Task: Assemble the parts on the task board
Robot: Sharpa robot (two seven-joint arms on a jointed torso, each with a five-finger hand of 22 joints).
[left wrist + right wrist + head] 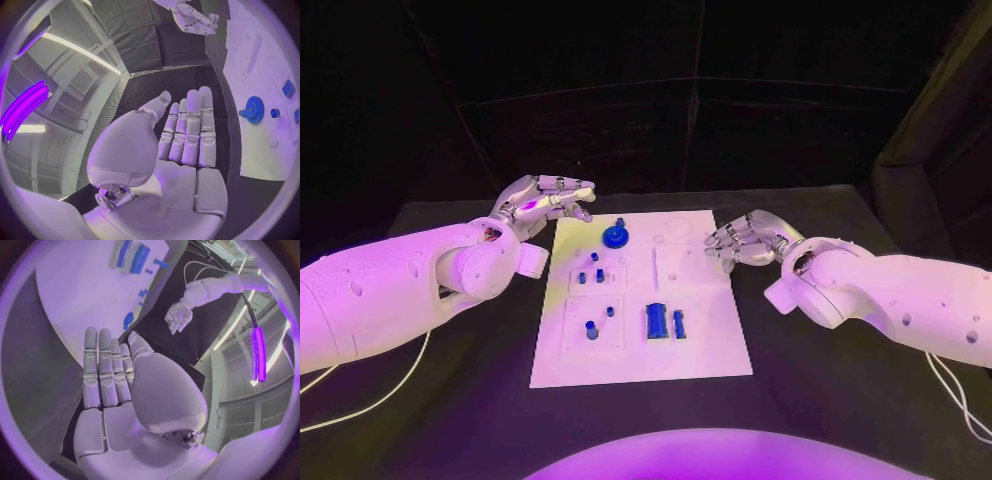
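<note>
Blue parts (656, 320) on white task board (704, 340), seemingly plain.

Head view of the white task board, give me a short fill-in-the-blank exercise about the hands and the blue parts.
1. The left hand hovers past the far left corner of the white task board, holding ____.
2. The blue gear-shaped part stands near the board's ____ end, closer to the left hand.
3. The right hand sits beside the board's ____ edge.
4. The blue cylinder part lies in the board's ____ half.

Missing words: nothing; far; right; near
</note>
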